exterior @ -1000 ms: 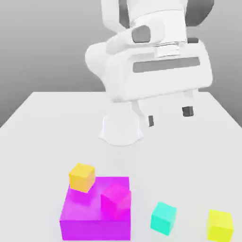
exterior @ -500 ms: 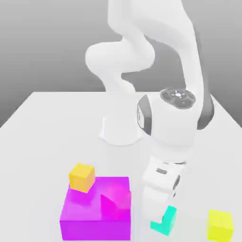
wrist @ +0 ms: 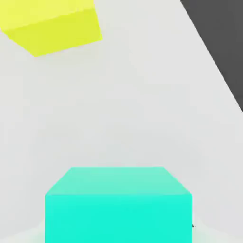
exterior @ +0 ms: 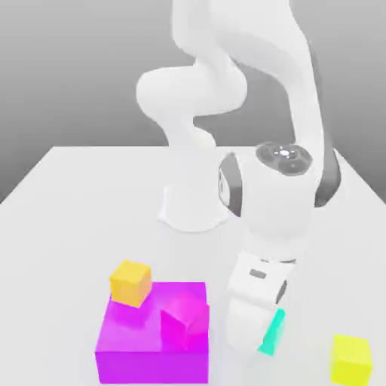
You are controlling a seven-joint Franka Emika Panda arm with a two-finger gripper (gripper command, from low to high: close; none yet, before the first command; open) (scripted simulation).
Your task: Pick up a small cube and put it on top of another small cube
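The small teal cube (exterior: 272, 332) is mostly hidden behind my lowered hand near the table's front; a narrow slice of it shows in the exterior view. In the hand view the teal cube (wrist: 118, 204) sits close up, centred under the hand. My gripper (exterior: 260, 333) is down around it and shut on it. A small yellow cube (exterior: 350, 359) lies on the table to the exterior view's right, also visible as the yellow cube (wrist: 52, 26) in the hand view.
A large magenta block (exterior: 143, 350) stands at the front, on the exterior view's left of my hand. A small orange cube (exterior: 130, 282) and a small magenta cube (exterior: 185, 320) rest on it. The arm's base (exterior: 192, 207) stands mid-table.
The arm dropped from high above the table onto the teal cube. The jaws went from wide open to shut on it, and the cube now shows slightly higher.
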